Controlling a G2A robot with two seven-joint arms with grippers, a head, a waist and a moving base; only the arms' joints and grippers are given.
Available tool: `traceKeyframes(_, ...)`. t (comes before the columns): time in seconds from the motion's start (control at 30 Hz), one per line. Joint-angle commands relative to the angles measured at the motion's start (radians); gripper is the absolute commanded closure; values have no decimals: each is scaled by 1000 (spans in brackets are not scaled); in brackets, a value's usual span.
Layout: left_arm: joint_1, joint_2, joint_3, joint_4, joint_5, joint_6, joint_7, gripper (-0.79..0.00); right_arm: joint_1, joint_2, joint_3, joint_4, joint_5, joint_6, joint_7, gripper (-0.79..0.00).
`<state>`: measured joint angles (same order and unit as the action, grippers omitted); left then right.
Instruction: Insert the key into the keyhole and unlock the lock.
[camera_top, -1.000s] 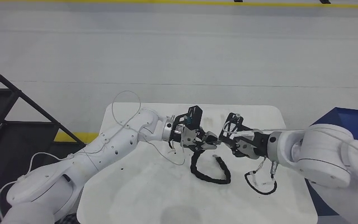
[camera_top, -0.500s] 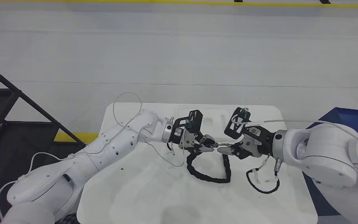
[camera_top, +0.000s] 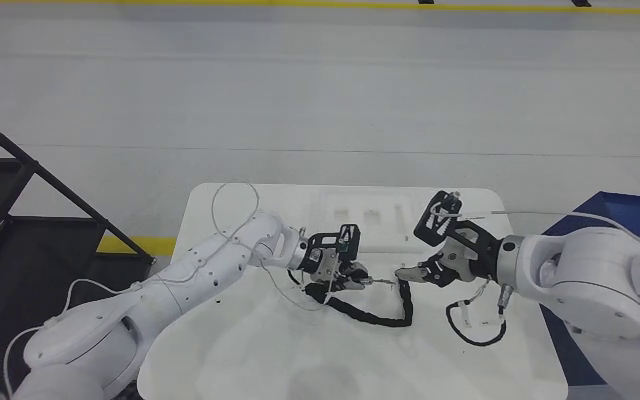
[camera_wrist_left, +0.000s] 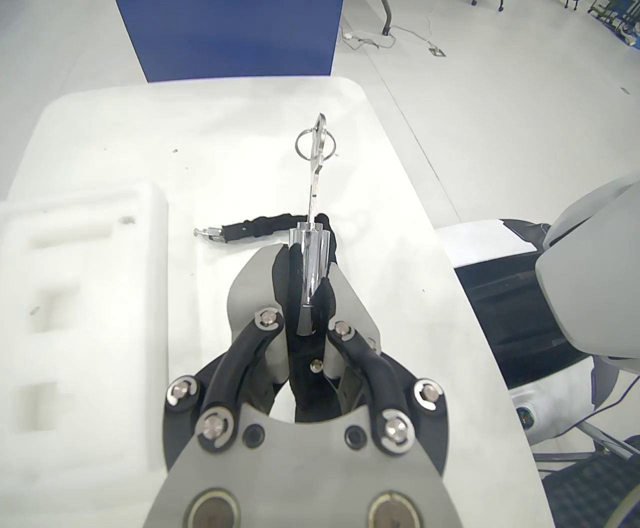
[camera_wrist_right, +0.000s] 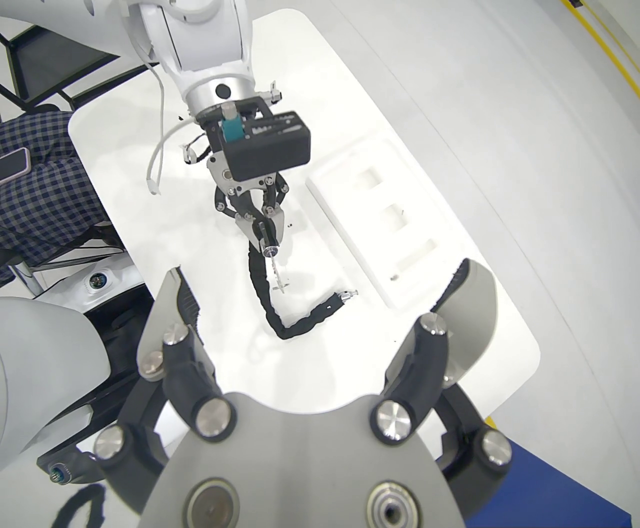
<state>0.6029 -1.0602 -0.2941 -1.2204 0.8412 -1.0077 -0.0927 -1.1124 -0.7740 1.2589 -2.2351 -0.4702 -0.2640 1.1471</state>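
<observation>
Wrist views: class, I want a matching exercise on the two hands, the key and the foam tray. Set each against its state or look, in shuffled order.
Things
1. left hand
2. right hand
3. key
4. foam tray

States
A. open, holding nothing
B. stuck in the lock cylinder
C. shut on the lock cylinder
D. white, with rectangular recesses

Pairs: 1-C, 2-A, 3-B, 4-D

Your right gripper is spread wide with nothing between its fingers. Straight ahead of it, the left gripper pinches the chrome lock cylinder, and the key sticks out toward your gripper. The black sleeved cable curls closer. Its metal tip lies free, near the white foam tray.
</observation>
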Motion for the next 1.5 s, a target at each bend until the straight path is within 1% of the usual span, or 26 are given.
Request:
traceKeyframes(0.0,14,-11,10,14,15,7,-13,0,-8,1,5,1,-1,-2,-6,-785)
traceKeyframes(0.13,38,-37,24,45,39,21,-21,0,-23,2,13,1,-3,-4,-17,-785)
traceKeyframes(0.37,53,-83,39,99,80,2,-15,0,-42,4,24,-1,-4,-9,-27,-785)
traceKeyframes(0.43,57,-96,44,114,89,-5,-15,-323,-46,4,25,-1,-4,-11,-28,-785)
traceKeyframes(0.47,58,-101,46,120,91,-5,-15,-579,-47,4,24,-1,-5,-13,-29,-785)
traceKeyframes(0.5,60,-107,50,126,90,-5,-13,-785,-49,4,23,0,-4,-13,-30,-785)
traceKeyframes(0.63,56,-124,57,154,73,-5,-2,-785,-51,3,16,11,-4,-20,-38,-785)
traceKeyframes(0.73,47,-130,51,171,58,-5,21,-785,-53,1,8,28,-2,-38,-56,-785)
traceKeyframes(0.8,35,-129,44,177,54,-5,40,-785,-56,0,-2,47,-1,-58,-70,-785)
traceKeyframes(0.9,15,-121,24,182,44,-5,83,-785,-57,-3,-18,88,7,-108,-104,-785)
traceKeyframes(1.0,-14,-103,6,177,47,-5,114,-785,-50,-6,-35,142,19,-168,-144,-785)
traceKeyframes(1.17,-81,-62,-30,176,51,-5,164,-785,-14,-15,-67,246,48,-295,-214,-785)
traceKeyframes(1.27,-119,-36,-45,167,55,-5,195,-785,32,-23,-95,311,58,-362,-247,-785)
traceKeyframes(1.47,-202,27,-58,147,44,-5,268,-785,144,-46,-147,445,61,-458,-334,-785)
